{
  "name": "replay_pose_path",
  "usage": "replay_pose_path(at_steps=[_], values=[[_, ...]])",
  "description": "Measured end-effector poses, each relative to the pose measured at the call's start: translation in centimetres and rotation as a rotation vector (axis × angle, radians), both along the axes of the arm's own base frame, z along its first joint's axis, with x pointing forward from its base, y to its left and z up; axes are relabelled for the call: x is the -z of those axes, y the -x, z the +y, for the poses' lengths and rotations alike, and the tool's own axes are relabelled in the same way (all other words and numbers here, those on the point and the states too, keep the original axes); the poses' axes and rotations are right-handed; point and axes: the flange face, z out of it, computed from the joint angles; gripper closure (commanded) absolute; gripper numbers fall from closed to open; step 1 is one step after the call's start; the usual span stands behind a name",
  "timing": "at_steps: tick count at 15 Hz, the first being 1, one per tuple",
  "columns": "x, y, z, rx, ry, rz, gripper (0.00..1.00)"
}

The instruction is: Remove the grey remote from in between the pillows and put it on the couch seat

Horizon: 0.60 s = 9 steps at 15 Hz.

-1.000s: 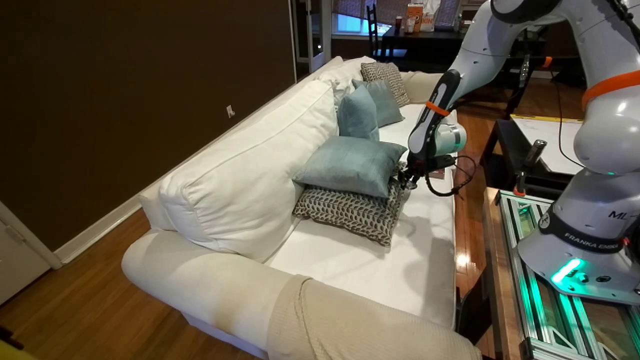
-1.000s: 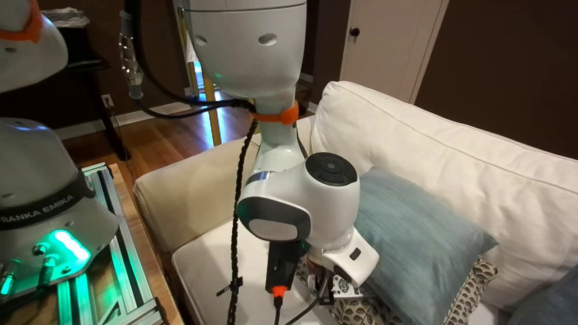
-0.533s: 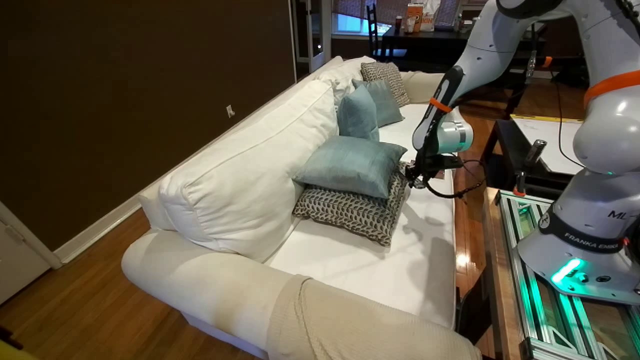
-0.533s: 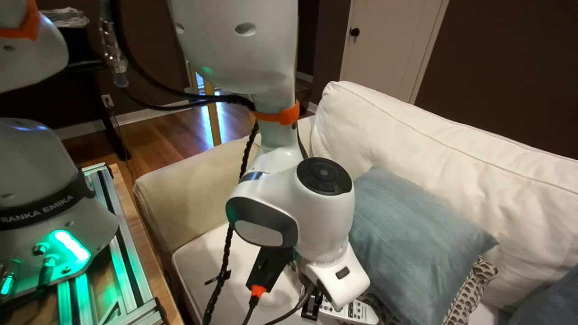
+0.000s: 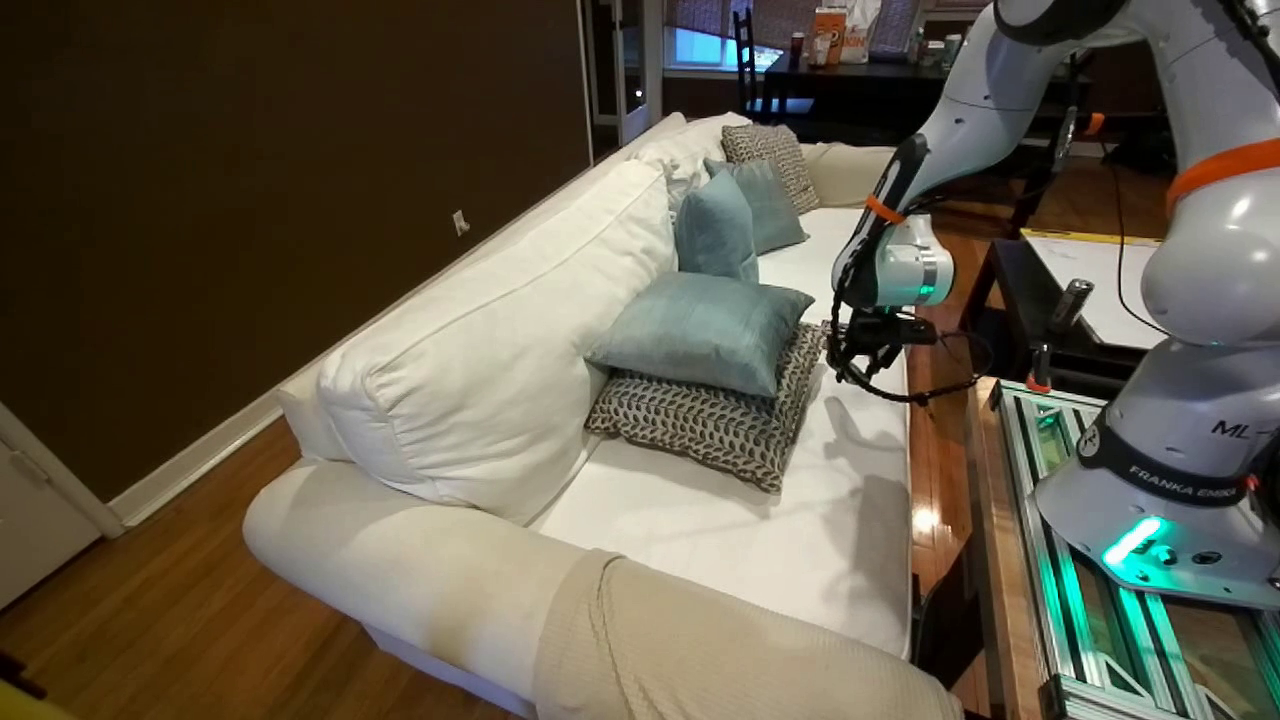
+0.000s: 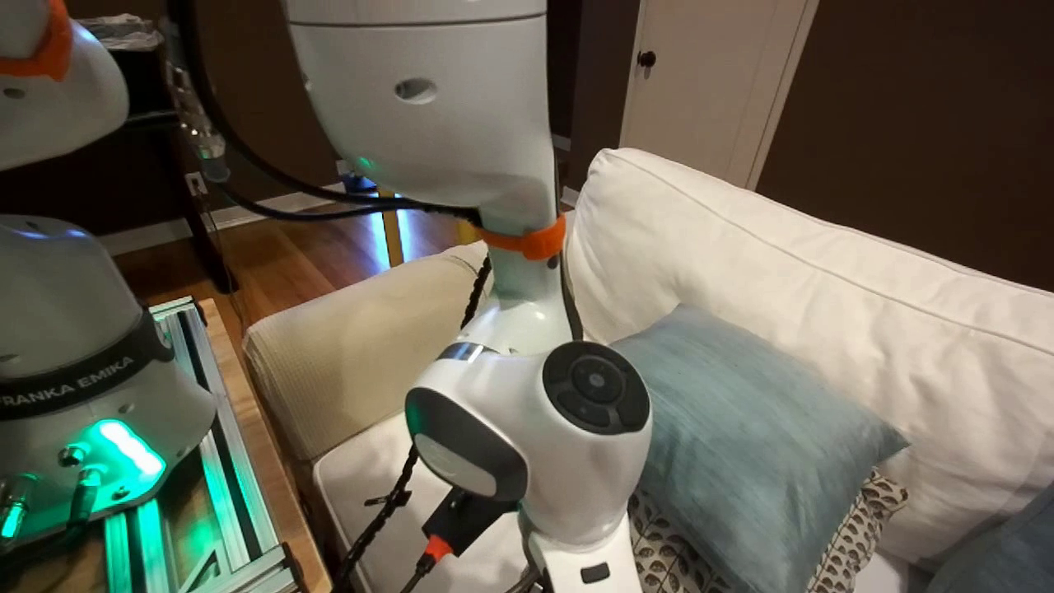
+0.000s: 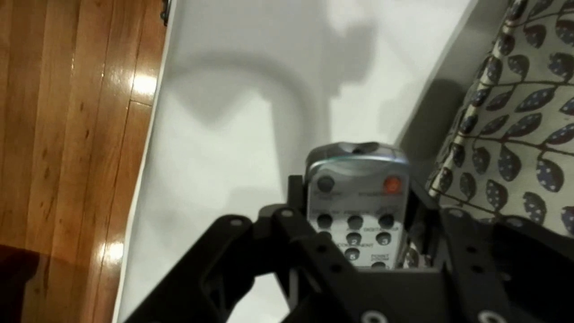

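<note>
The jaws of the Robotiq gripper point(image 7: 359, 200) are clamped on the grey remote control point(image 7: 356, 207), one at each long side; its top end, with a red button point(image 7: 393, 185) and numbered keys point(image 7: 354, 238), shows past them in the wrist view, while the lower end is hidden by the gripper. The visible part is over the white couch seat point(image 5: 700, 545), near the edge of the leaf-print pillow point(image 7: 515, 130). That pillow lies on the seat, and in both exterior views a plain teal-blue pillow point(image 5: 700, 325) lies on top of it. Behind these stands the white back cushion point(image 5: 500, 340). Farther along the seat are two more teal-blue pillows point(image 5: 715, 230) and another patterned pillow point(image 5: 775, 155). Floorboards point(image 7: 58, 134) run along the seat's front edge, and the Franka arm's base point(image 5: 1180, 525), a green light point(image 5: 1133, 541) glowing on it, sits on metal rails point(image 6: 239, 490).
</note>
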Motion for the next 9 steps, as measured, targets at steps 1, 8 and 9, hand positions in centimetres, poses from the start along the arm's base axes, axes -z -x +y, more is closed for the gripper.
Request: replay_pose_path(at_steps=[1, 8, 9], values=[[0.6, 0.2, -0.1, 0.017, -0.024, 0.006, 0.71], [4.4, -0.4, -1.5, 0.063, -0.113, 0.010, 0.71], [4.6, -0.7, -1.6, 0.062, -0.120, 0.011, 0.71]])
